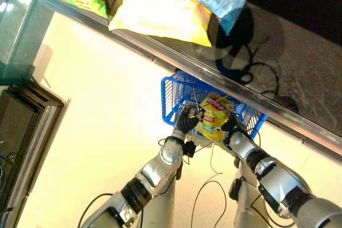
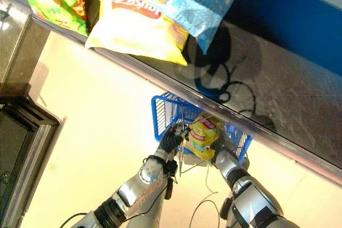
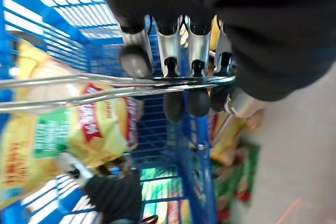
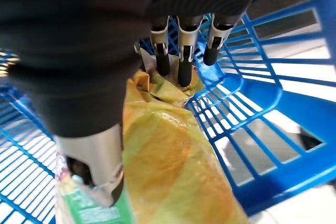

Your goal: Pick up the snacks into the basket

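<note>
I see a pale cream floor [image 1: 101, 110] brightly lit across the middle. A dark speckled counter [image 1: 299, 73] with a metal front edge [image 1: 176, 62] runs from 10 o'clock to 4 o'clock. A dark cabinet [image 1: 24, 132] stands at 8 o'clock, and a blue wall panel [image 2: 299, 30] at 2 o'clock

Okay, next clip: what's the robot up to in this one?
It is loading snacks into a blue basket that sits below the edge of a counter. The left hand has its fingers curled round the basket's metal handle. The right hand grips a yellow snack bag and holds it over the basket's opening. More snack bags lie on the counter above.
</note>
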